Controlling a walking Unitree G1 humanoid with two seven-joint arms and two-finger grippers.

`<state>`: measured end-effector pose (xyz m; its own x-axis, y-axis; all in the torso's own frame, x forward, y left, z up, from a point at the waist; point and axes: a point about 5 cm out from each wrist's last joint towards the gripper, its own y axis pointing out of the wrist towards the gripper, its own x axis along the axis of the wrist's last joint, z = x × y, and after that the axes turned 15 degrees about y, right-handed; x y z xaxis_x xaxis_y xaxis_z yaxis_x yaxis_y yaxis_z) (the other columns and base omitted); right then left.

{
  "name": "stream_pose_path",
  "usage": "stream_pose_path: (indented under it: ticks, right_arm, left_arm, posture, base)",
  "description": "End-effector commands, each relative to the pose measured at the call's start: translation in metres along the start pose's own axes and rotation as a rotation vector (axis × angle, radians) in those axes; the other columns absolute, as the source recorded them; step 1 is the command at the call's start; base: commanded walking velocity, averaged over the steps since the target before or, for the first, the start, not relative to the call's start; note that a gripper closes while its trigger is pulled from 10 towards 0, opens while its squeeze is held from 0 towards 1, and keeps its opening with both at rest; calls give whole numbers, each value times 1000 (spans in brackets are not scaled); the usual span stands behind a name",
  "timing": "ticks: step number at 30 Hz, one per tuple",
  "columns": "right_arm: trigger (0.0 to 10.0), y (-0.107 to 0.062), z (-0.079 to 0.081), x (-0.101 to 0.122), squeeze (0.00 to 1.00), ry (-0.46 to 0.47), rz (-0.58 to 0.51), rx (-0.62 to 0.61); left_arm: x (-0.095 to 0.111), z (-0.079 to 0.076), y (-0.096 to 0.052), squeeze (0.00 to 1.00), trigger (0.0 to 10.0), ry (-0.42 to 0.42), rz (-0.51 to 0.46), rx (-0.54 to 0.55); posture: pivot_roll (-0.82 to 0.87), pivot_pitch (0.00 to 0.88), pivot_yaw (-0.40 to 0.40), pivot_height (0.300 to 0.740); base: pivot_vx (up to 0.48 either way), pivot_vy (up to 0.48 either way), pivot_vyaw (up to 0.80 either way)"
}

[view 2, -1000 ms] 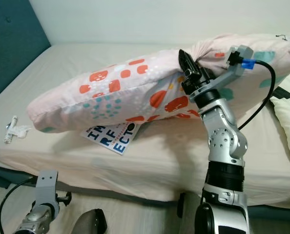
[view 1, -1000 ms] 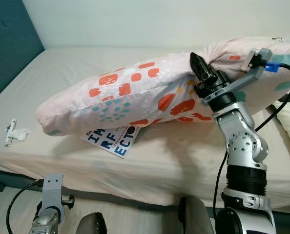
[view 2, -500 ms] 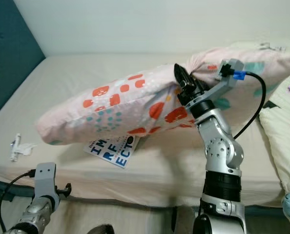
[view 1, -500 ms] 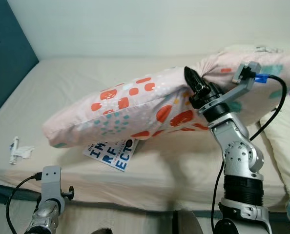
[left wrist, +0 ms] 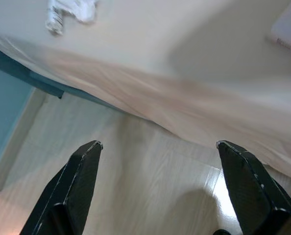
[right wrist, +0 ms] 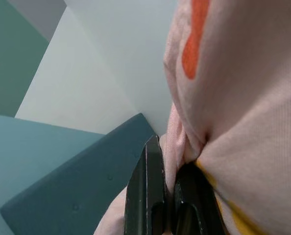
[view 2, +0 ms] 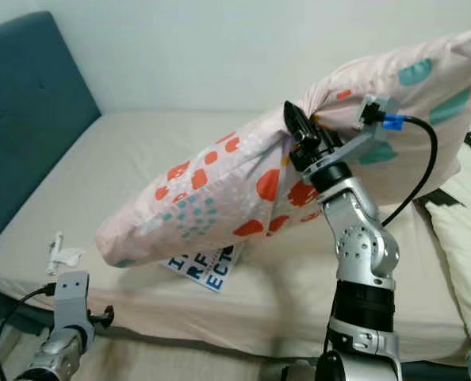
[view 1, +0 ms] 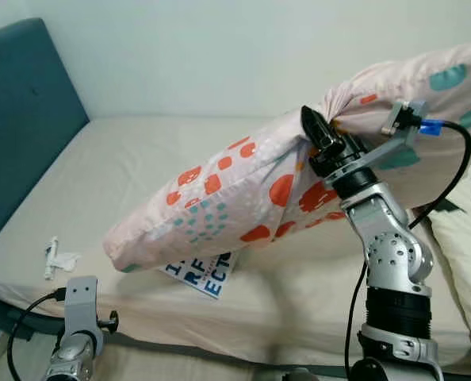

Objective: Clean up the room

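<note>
The right tool [view 1: 313,127] pinches a bunched fold of the one long pink pillow [view 1: 235,190], lifting it over the bed [view 1: 132,159]; its far end tilts down, just above the single book [view 1: 204,274] lying near the bed's front edge. Open mattress runs from the pillow toward the teal headboard [view 1: 25,119], with one small white crumpled item [view 1: 57,258] beside the left edge. A second, pale cushion [view 1: 469,238] sits at the right border. The left tool [left wrist: 157,166] hangs low with fingers spread apart over the wooden floor [left wrist: 135,181] by the bed's edge. Compared with a second ago, the pillow is raised higher and tilted more steeply, covering more of the book.
</note>
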<state>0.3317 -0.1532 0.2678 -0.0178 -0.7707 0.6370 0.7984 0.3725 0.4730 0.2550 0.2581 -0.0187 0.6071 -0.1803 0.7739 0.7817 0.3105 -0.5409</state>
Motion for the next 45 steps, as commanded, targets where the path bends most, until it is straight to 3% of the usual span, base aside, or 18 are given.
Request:
stream_pose_path:
  ticks: [1, 16, 17, 22, 25, 29, 45]
  right_arm:
    - [0, 5, 21, 4, 0, -3, -24, 105]
    - [0, 8, 18, 1, 0, -21, -9, 92]
    - [10000, 8, 18, 0, 0, -24, -6, 94]
    - [10000, 7, 18, -3, 0, -27, 1, 100]
    - [10000, 5, 21, -15, 0, -79, 83, 130]
    - [10000, 4, 24, -21, 0, -84, 112, 154]
    - [10000, 5, 34, -19, 0, -42, 73, 210]
  left_arm:
    - [-9, 2, -2, 0, 10000, 2, 34, 2]
    - [-7, 2, -1, 0, 10000, -7, 29, 4]
    - [-7, 1, -1, 0, 10000, -9, 29, 3]
    - [-7, 0, -1, 0, 10000, -13, 29, -2]
    - [-10, -5, -3, 0, 10000, -31, 30, -33]
    - [-18, -8, -5, 0, 10000, -53, 58, -42]
    - [-47, -12, -15, 0, 10000, -53, 189, -31]
  posture:
    - [-41, 69, 57, 715]
    - [-40, 58, 48, 740]
    - [-41, 55, 46, 740]
    - [-42, 53, 45, 740]
    - [-43, 55, 44, 740]
    - [-45, 55, 44, 740]
    - [-50, 51, 45, 740]
  base:
    - [0, 0, 0]
    - [0, 0, 0]
    - [0, 0, 0]
    - [0, 0, 0]
    - [0, 0, 800]
    - [0, 0, 800]
    - [-108, 0, 799]
